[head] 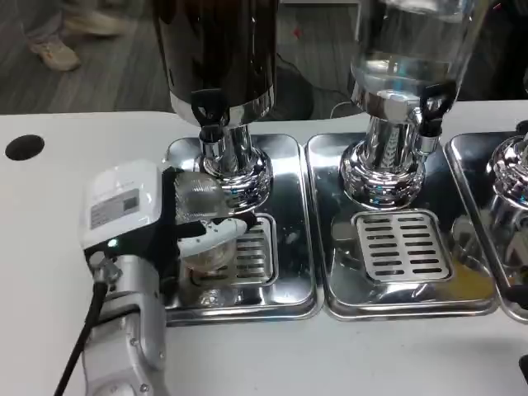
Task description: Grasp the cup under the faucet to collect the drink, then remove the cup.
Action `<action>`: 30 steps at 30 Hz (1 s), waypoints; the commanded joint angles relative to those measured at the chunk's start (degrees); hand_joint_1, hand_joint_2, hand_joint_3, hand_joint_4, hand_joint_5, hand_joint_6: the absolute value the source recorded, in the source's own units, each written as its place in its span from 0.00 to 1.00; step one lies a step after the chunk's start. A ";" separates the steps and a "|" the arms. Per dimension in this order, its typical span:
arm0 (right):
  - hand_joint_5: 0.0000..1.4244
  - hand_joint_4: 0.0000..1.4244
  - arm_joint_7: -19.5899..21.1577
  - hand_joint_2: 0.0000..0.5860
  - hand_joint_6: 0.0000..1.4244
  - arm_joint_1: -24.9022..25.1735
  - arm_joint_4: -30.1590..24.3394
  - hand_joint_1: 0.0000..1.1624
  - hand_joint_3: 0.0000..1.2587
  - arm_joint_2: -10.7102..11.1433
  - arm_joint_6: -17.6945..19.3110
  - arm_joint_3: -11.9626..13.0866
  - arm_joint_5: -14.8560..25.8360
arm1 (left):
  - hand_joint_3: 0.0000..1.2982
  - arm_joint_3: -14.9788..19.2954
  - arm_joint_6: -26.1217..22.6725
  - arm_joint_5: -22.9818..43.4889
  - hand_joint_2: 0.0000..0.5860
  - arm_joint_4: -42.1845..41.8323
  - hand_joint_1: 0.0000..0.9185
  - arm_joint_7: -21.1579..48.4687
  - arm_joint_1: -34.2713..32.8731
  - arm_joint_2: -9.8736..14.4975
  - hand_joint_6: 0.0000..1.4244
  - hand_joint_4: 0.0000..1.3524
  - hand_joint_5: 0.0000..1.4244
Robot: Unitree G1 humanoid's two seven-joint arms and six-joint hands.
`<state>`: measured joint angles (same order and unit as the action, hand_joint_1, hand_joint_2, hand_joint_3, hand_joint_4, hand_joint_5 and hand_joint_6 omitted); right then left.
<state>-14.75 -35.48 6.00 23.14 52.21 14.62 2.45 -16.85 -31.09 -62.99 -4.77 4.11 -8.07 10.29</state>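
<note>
While under one faucet (209,111), one hand-held cup (200,216).

My left hand (157,227) covers much of the clear cup (202,223), so I cannot tell how full it is. The dark dispenser (216,49) and the clear dispenser (412,41) are cut off at the top edge. A third dispenser (511,177) runs off the right edge, and my forearm (124,346) leaves the bottom
</note>
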 commanded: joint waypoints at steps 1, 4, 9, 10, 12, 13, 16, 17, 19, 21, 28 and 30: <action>0.14 0.15 -0.98 0.60 0.08 0.25 0.99 0.51 0.24 0.68 1.35 0.47 1.28 | 0.38 -0.73 -0.24 -0.01 0.20 1.49 0.33 -1.98 -2.48 -0.48 0.66 0.46 0.60; 0.14 0.15 -1.44 0.60 0.08 0.58 1.57 0.51 0.24 0.79 1.41 0.44 1.52 | 0.38 -0.88 -0.23 0.25 0.20 2.45 0.33 -2.53 -2.89 -0.75 0.66 0.46 0.60; 0.14 0.15 -2.18 0.60 0.08 1.27 2.65 0.51 0.24 0.95 1.46 0.38 1.78 | 0.37 -1.09 -0.21 0.84 0.20 4.49 0.33 -3.37 -3.80 -1.37 0.67 0.46 0.60; 0.14 0.15 -2.33 0.60 0.08 1.40 2.84 0.51 0.24 1.00 1.48 0.39 1.84 | 0.37 -1.18 -0.17 0.95 0.20 5.02 0.33 -3.54 -4.05 -1.51 0.66 0.46 0.60; 0.14 0.15 -2.55 0.60 0.08 1.64 3.13 0.50 0.24 1.10 1.49 0.38 1.94 | 0.37 -1.32 -0.12 1.22 0.20 5.76 0.33 -3.84 -4.41 -1.68 0.66 0.46 0.60; 0.14 0.15 -2.66 0.60 0.08 1.73 3.23 0.50 0.24 1.11 1.49 0.41 1.96 | 0.37 -1.45 -0.05 1.43 0.20 6.28 0.33 -4.15 -4.67 -1.86 0.66 0.46 0.59; 0.14 0.15 -2.85 0.59 0.09 2.08 3.59 0.50 0.24 1.13 1.43 0.49 2.02 | 0.37 -1.86 0.06 2.16 0.20 7.45 0.33 -4.93 -5.31 -2.08 0.66 0.46 0.59; 0.14 0.15 -2.88 0.59 0.09 2.15 3.68 0.50 0.24 1.13 1.44 0.50 2.02 | 0.37 -2.04 0.11 2.44 0.20 7.96 0.33 -5.16 -5.62 -2.17 0.66 0.45 0.59; 0.14 0.15 -2.92 0.59 0.09 2.26 3.86 0.50 0.24 1.14 1.49 0.50 1.97 | 0.37 -2.25 0.19 2.88 0.20 8.64 0.33 -5.53 -6.03 -2.25 0.66 0.45 0.59; 0.14 0.15 -2.99 0.59 0.09 2.33 3.97 0.50 0.24 1.11 1.51 0.53 1.96 | 0.37 -2.59 0.16 3.10 0.19 9.09 0.31 -5.82 -6.35 -2.14 0.65 0.45 0.59; 0.14 0.15 -3.06 0.60 0.10 2.56 4.11 0.50 0.24 1.03 1.49 0.58 1.98 | 0.36 -3.05 0.10 4.33 0.10 9.59 0.17 -6.05 -6.86 -1.75 0.66 0.45 0.59; 0.14 0.15 -3.05 0.60 0.10 2.63 4.03 0.50 0.24 0.97 1.43 0.56 2.01 | 0.35 -3.05 0.09 4.53 0.08 9.24 0.14 -6.06 -6.70 -1.53 0.66 0.44 0.58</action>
<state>-17.44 -32.94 9.73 23.57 52.77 14.68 3.89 -19.27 -31.08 -59.01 4.16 -1.50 -14.21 8.45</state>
